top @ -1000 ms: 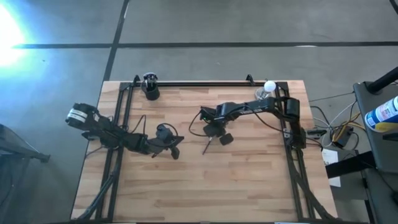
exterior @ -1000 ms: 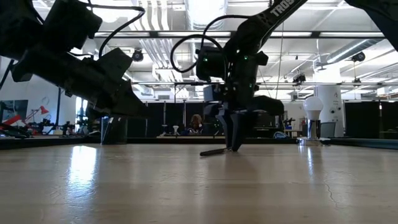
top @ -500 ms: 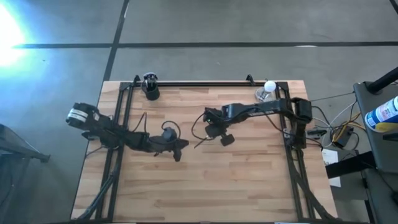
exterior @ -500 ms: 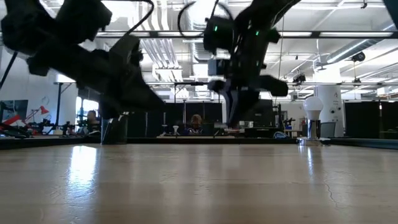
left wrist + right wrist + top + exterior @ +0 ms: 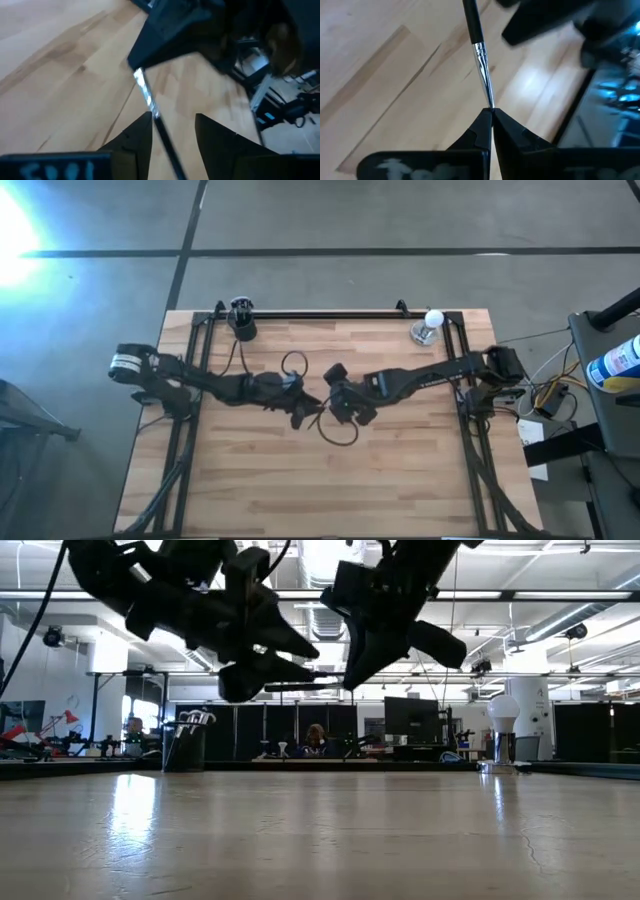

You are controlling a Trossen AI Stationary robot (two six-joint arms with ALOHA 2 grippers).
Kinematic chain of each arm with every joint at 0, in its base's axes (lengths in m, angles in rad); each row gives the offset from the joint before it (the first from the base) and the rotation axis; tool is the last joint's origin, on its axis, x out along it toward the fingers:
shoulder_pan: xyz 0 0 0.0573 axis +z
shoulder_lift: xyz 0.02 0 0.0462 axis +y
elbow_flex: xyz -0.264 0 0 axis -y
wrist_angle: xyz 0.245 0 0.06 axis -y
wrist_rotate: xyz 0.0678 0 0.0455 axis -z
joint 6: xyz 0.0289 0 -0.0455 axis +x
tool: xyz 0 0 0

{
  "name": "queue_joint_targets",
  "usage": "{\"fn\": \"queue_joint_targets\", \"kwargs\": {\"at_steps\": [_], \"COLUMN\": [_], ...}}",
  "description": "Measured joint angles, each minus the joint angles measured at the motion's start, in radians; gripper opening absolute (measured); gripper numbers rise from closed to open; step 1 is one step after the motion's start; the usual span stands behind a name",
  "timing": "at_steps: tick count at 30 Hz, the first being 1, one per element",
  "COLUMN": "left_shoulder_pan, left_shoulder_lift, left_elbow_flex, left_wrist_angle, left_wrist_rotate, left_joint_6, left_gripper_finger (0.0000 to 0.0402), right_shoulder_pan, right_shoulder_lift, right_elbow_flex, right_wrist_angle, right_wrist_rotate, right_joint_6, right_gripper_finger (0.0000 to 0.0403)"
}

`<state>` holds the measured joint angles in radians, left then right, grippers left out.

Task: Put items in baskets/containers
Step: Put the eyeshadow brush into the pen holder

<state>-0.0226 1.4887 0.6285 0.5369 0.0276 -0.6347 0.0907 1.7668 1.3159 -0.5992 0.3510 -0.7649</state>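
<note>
Over the middle of the tabletop (image 5: 330, 480) the two grippers meet in the air, nose to nose. The right gripper (image 5: 491, 116) has its fingers pinched tight on the metal end of a thin brush (image 5: 479, 55), which is lifted clear of the wood. The left gripper (image 5: 172, 126) has its fingers spread, with the brush's dark handle passing between them, untouched on either side. Farther back, at the far left corner, the black cup (image 5: 241, 326) stands with pale-tipped sticks (image 5: 194, 719) upright in it.
</note>
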Motion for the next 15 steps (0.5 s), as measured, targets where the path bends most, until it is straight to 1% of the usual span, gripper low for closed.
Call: {"fn": "queue_joint_targets", "kwargs": {"at_steps": [3, 7, 12, 15], "left_shoulder_pan": [0.008, 0.010, 0.013, 0.017], "left_shoulder_lift": [0.001, 0.007, 0.008, 0.008], "left_elbow_flex": [0.028, 0.056, 0.057, 0.057], "left_wrist_angle": [-0.025, -0.106, -0.112, -0.111], "left_wrist_rotate": [0.019, 0.020, 0.016, 0.016], "left_joint_6": [0.009, 0.010, 0.007, 0.007], "left_gripper_finger": [0.0142, 0.0142, 0.0141, 0.0134], "right_shoulder_pan": [0.023, 0.040, 0.049, 0.057], "right_shoulder_lift": [0.001, -0.006, -0.019, -0.019], "right_elbow_flex": [0.000, 0.000, 0.000, 0.000], "right_wrist_angle": [0.039, 0.078, 0.109, 0.120], "right_wrist_rotate": [0.034, 0.071, 0.075, 0.075], "right_joint_6": [-0.036, -0.069, -0.089, -0.099], "right_gripper_finger": [0.0008, 0.0008, 0.0008, 0.0008]}}
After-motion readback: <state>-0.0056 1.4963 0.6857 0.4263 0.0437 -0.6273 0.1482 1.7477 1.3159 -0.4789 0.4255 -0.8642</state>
